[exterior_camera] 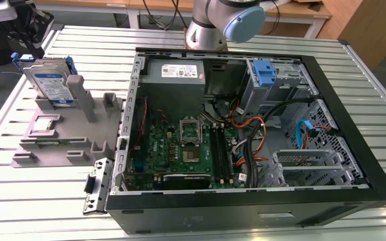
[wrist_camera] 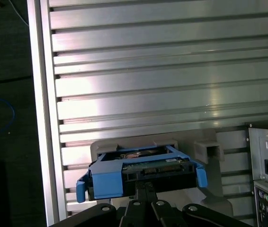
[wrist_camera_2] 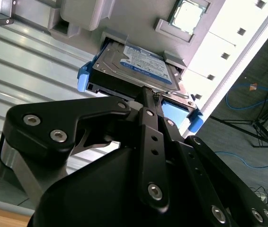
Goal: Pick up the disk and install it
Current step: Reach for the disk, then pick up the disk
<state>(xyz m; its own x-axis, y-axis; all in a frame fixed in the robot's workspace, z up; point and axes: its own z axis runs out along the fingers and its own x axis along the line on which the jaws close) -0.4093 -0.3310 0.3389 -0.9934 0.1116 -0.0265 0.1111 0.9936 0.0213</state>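
The disk (exterior_camera: 51, 83) stands on edge in a slot of the grey fixture (exterior_camera: 59, 145), only its bottom end hidden in that slot. The gripper (wrist_camera_2: 152, 93), above the fixture, has its jaws drawn together at the disk's connector edge; they pinch nothing. The open computer case (exterior_camera: 247, 201) lies beside the fixture, on the exterior view's right.

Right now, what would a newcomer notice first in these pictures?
The open black computer tower case lies on the slatted metal table, green motherboard exposed. At the exterior view's left, the silver hard drive in its blue plastic carrier stands upright in a grey holder; in the second wrist view the black hand sits at its edge.
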